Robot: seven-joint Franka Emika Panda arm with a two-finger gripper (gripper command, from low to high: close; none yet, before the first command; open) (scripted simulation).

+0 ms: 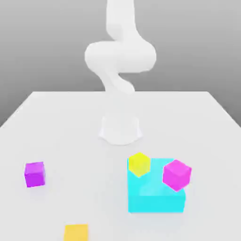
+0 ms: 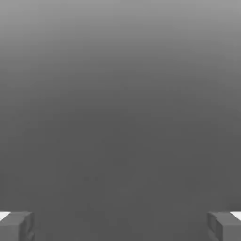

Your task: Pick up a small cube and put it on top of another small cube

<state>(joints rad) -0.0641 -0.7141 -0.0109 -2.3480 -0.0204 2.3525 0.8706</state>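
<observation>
A small purple cube (image 1: 35, 174) rests on the white table (image 1: 70, 132) at the exterior view's left. A small yellow cube (image 1: 139, 164) sits tilted at the far left corner of a larger cyan block (image 1: 153, 197). A small magenta cube (image 1: 177, 175) sits tilted at that block's right edge. A small orange cube (image 1: 76, 233) lies at the near edge of the picture. In the hand view my gripper (image 2: 120, 227) is open, its grey fingertips (image 2: 16, 226) wide apart, with plain grey background between them and nothing held.
The white arm (image 1: 120, 56) rises from its round base (image 1: 120, 129) at the table's middle and bends upward out of the picture. Bare table surface lies between the purple cube and the cyan block.
</observation>
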